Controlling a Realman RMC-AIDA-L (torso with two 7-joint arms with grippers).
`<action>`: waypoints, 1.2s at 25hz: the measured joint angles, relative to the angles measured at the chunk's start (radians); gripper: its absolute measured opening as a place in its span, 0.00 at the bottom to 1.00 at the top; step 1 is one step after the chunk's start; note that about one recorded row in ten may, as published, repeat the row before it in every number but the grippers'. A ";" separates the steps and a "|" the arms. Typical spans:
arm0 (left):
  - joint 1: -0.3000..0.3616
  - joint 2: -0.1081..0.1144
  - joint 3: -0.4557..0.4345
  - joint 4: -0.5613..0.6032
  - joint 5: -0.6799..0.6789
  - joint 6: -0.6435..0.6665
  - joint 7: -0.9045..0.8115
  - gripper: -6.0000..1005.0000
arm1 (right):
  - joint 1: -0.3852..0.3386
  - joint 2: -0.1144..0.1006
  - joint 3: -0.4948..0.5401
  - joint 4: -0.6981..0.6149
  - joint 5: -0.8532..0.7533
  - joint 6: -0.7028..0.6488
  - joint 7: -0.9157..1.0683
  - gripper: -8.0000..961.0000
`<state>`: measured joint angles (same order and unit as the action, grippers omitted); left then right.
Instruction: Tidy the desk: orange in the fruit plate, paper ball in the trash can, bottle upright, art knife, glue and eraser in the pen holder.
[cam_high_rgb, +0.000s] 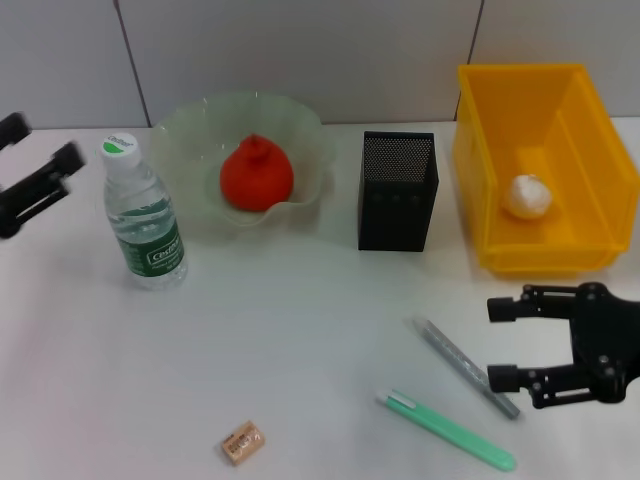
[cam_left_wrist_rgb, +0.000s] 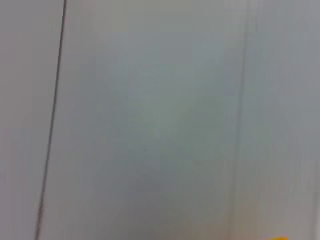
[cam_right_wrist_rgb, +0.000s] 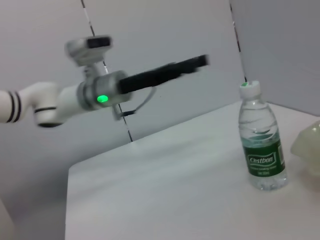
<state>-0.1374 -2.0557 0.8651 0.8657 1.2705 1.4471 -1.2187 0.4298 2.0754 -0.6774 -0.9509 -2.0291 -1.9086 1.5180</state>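
Two long tools lie diagonally beside the spread right hand; bottle upright.

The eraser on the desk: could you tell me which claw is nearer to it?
Right. The right claw hovers open over the desk off to the eraser's right; the left claw is raised, to the left of the bottle.

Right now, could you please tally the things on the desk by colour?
Yellow: 1, trash can
Green: 2, fruit plate, green-handled tool
Orange: 1, orange
Black: 1, pen holder
White: 1, paper ball
Clear: 1, bottle
Tan: 1, eraser
Grey: 1, grey stick
Total: 9
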 joint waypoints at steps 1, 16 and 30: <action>0.000 0.000 0.000 0.000 0.000 0.000 0.000 0.81 | 0.000 0.000 0.000 0.000 0.000 0.000 0.000 0.87; 0.026 0.103 -0.066 -0.200 0.263 0.391 0.093 0.81 | 0.170 -0.002 -0.221 -0.371 -0.265 0.034 0.591 0.87; -0.003 0.087 -0.068 -0.203 0.443 0.400 0.186 0.81 | 0.385 0.006 -0.769 -0.473 -0.503 0.045 1.163 0.87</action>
<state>-0.1406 -1.9685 0.7972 0.6632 1.7138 1.8469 -1.0330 0.8146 2.0816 -1.4462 -1.4240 -2.5316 -1.8640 2.6808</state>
